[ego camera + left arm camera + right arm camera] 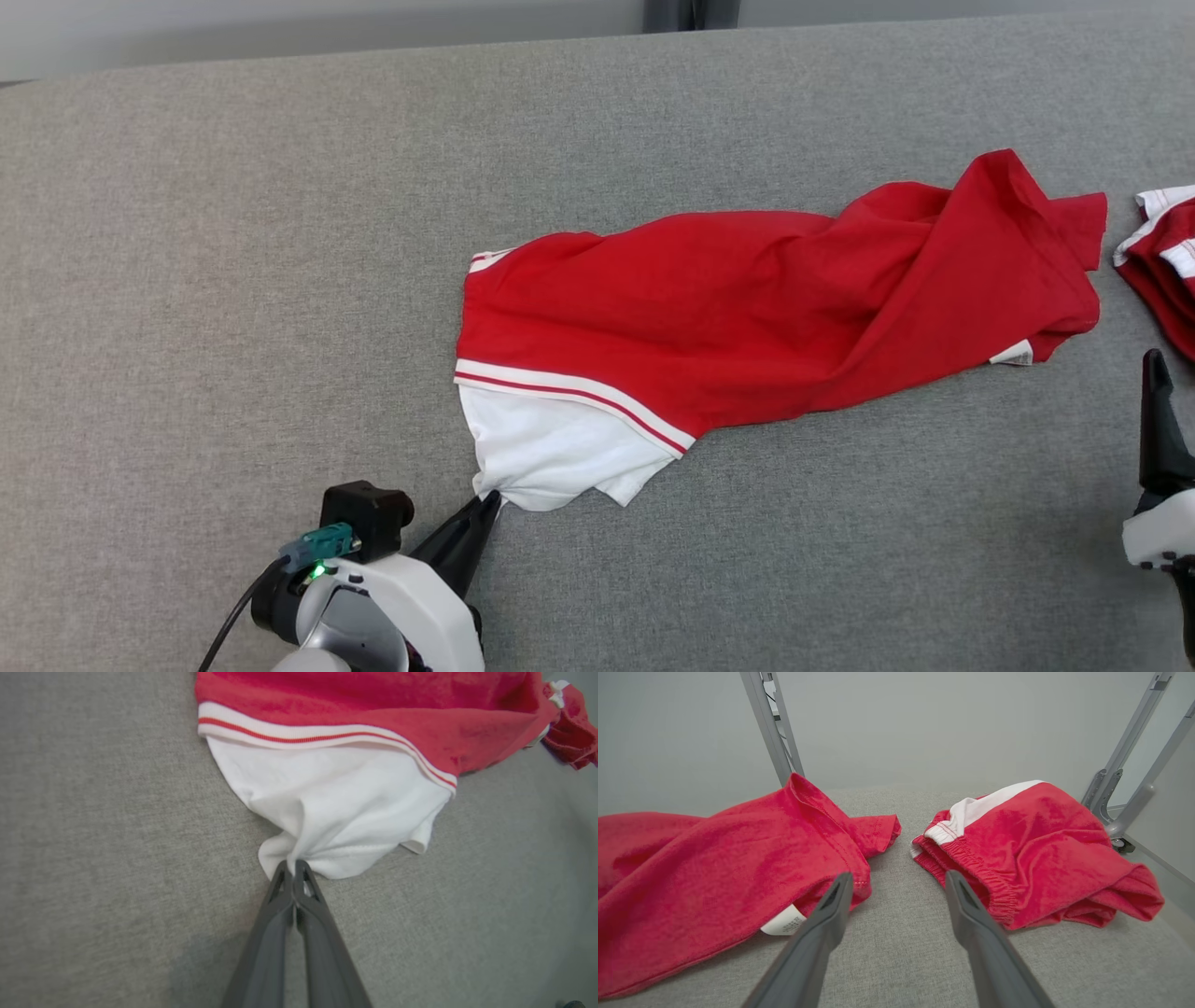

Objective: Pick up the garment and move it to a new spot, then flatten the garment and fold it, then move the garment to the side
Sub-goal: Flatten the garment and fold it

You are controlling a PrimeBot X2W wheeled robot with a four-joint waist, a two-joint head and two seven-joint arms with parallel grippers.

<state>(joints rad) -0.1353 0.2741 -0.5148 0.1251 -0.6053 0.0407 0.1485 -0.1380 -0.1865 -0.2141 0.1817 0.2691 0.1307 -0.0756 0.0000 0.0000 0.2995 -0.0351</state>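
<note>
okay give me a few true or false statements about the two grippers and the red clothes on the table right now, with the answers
1. The left gripper is shut on the white end of the garment. True.
2. The right gripper is clamped on the garment's red hem. False: its jaws stand open with nothing between them.
3. The garment lies smooth and flat on the grey surface. False: it is bunched and twisted.
4. A second red garment lies apart from it, near the right gripper. True.
</note>
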